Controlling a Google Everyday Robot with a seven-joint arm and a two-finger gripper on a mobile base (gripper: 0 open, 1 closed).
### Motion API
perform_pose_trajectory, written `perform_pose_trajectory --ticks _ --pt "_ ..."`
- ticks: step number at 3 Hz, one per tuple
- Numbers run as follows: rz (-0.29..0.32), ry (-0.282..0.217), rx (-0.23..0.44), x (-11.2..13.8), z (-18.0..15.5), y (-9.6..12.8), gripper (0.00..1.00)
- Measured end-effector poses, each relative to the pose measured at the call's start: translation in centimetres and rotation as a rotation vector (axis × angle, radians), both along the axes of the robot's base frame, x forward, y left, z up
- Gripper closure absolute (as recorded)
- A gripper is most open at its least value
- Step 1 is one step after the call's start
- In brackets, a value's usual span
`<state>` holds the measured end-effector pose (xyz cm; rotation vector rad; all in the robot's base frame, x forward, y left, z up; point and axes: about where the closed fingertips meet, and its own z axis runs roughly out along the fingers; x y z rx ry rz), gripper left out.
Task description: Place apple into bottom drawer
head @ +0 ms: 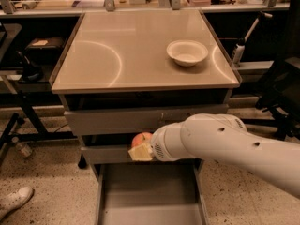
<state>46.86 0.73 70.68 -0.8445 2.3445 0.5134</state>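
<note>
Nearest the camera, the bottom drawer (150, 193) is seen pulled fully out, its flat grey floor and thin side walls exposed. A white shoe (15, 199) is seen on the speckled floor (51, 182) to the left of it.

Above the back part of this open drawer, the gripper (140, 148) is held in the air at the end of a thick white arm (234, 146) that comes in from the right edge. The apple (142, 138) is gripped in the jaws, which are closed on it; a pale yellowish pad (140, 153) is seen under the fruit, and its red-orange top is left showing. The apple is thus carried above the bottom drawer, not set down in it, and is seen in front of the middle drawer (105, 154).

Higher up, the top drawer (112, 122) is shown closed, with scratches on its grey front. Over it, the tan top of the desk (117, 41) is lit with curved reflections. A white bowl (187, 53) is placed upright on the right half of the desk, well apart from the apple. A dark office chair (286, 83) is partly seen at the right.
</note>
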Motion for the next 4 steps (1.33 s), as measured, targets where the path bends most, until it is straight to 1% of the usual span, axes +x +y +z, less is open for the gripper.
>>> perform_pose_trajectory --ticks 1,2,3,4 --pt "0.0 0.0 0.0 0.0 0.0 0.0 1.0" --pt "-0.016 0.008 0.038 -0.4 -1.7 0.5 1.0" --pt "-0.066 0.073 0.067 -1.9 -7.9 0.9 1.0" --pt "-0.151 0.136 0.087 -2.7 -13.8 0.5 1.0"
